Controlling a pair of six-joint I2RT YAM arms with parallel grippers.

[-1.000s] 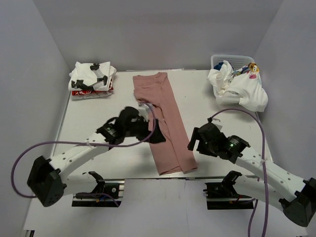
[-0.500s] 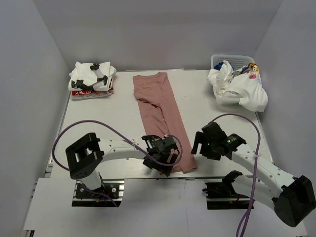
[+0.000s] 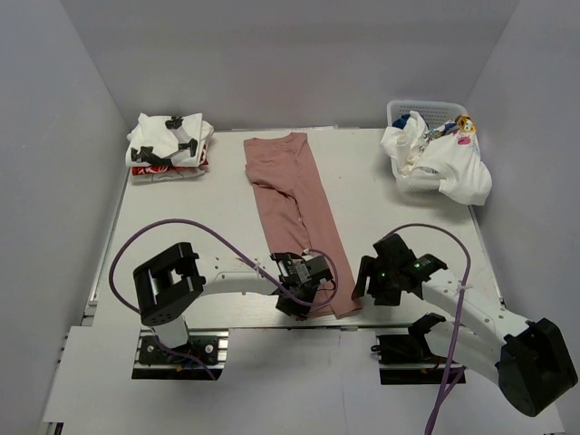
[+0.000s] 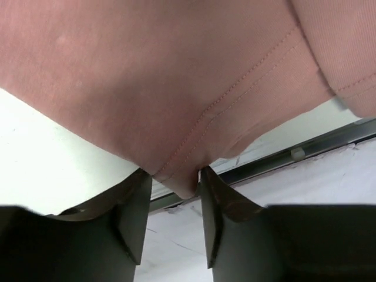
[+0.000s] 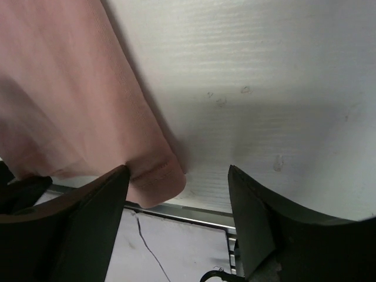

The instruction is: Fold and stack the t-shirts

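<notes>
A dusty-pink t-shirt [image 3: 294, 208], folded into a long strip, lies down the middle of the table. Its near hem reaches the front edge. My left gripper [image 3: 297, 306] is at the hem's near left corner. In the left wrist view that pink corner [image 4: 176, 88] fills the gap between the fingers of the left gripper [image 4: 174, 176] and touches both. My right gripper [image 3: 362, 290] is at the near right corner. In the right wrist view its jaws [image 5: 176, 170] stand wide, with the pink t-shirt's corner [image 5: 155, 176] against the left finger only.
A stack of folded t-shirts [image 3: 169, 149] sits at the far left corner. A white mesh basket [image 3: 426, 107] at the far right holds crumpled white t-shirts [image 3: 439, 163] spilling over its side. The table's metal front rail [image 4: 305, 150] runs right under both grippers.
The left arm swung from mid-table to the near hem and narrowed its jaws on the left corner. The right gripper moved down to the right corner and narrowed slightly.
</notes>
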